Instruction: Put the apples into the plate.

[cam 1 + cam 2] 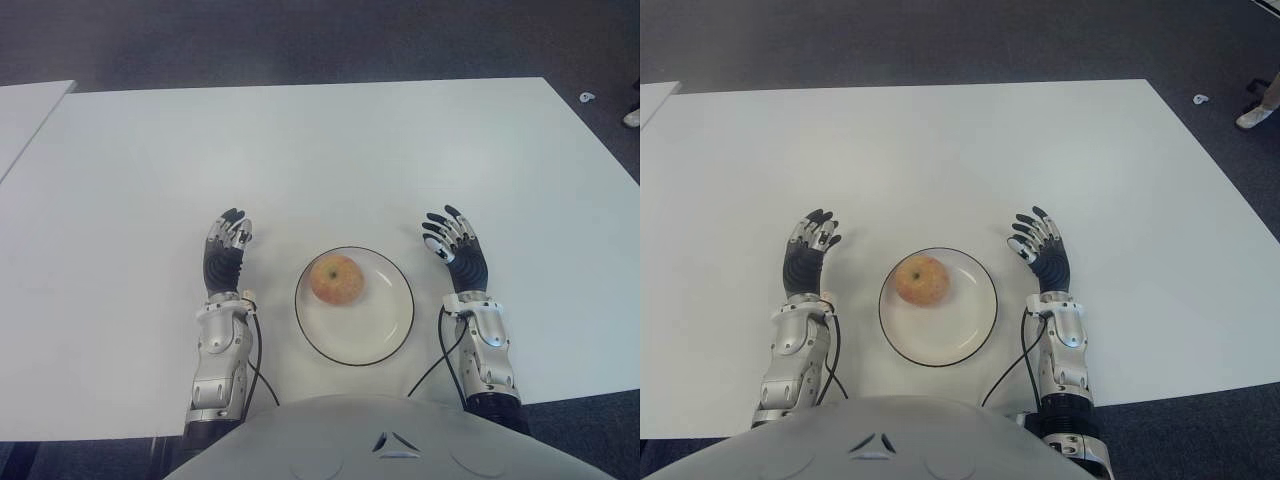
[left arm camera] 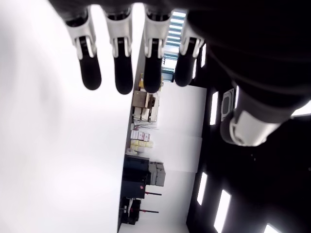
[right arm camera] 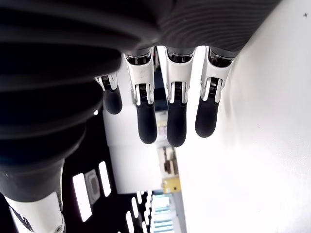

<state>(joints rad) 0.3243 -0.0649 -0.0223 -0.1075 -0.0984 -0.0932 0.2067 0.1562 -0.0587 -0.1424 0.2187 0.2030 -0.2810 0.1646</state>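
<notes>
White table (image 1: 150,180) over dark carpet (image 1: 300,40)

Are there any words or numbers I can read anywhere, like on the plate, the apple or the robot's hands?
None: no readable text anywhere.
The plate, apple and table are plain.
The left hand and right hand, both open and empty beside the plate, show no lettering.
A small triangle mark sits on the robot's chest, a shape, not a word.
The boxes far off in the left wrist view are too small to read.
</notes>
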